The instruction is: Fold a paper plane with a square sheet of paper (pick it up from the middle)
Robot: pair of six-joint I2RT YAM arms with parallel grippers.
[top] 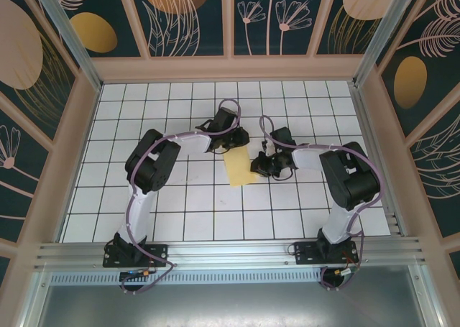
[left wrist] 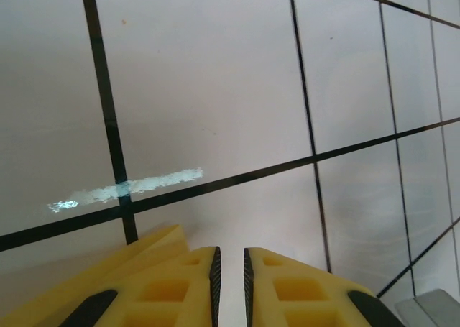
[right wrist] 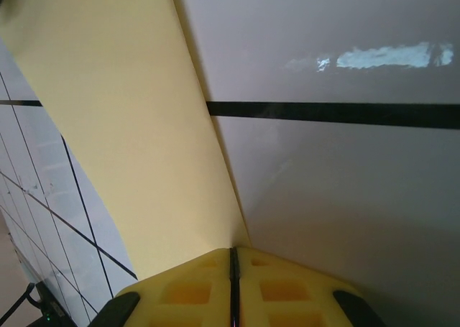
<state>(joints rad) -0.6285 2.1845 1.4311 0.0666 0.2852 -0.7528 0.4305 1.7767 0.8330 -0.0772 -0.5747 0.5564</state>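
the pale yellow sheet of paper (top: 238, 169) lies near the middle of the white tiled table (top: 144, 104), between the two arms. from above it looks like a rectangle that is longer than wide, with its far end turned a little to the left. the right gripper (right wrist: 233, 254) is at the right edge of the sheet. in the right wrist view its yellow fingers (right wrist: 280, 291) are pressed together with no gap and are clamped on the edge of the paper. from that seam the sheet goes up and to the left, and there it seems a little raised over the tiles. the left gripper (left wrist: 231, 259) is at the far end of the sheet, low over the table. its two fingers stand apart by a narrow slit, and white tile is seen through the slit, so nothing is held between them. a yellow strip lies just beside its left finger, but i cannot tell surely if it is the sheet. walls (top: 180, 11) with dark panels and plant drawings close the table on three sides, and the sheet and both grippers are inside this enclosure.
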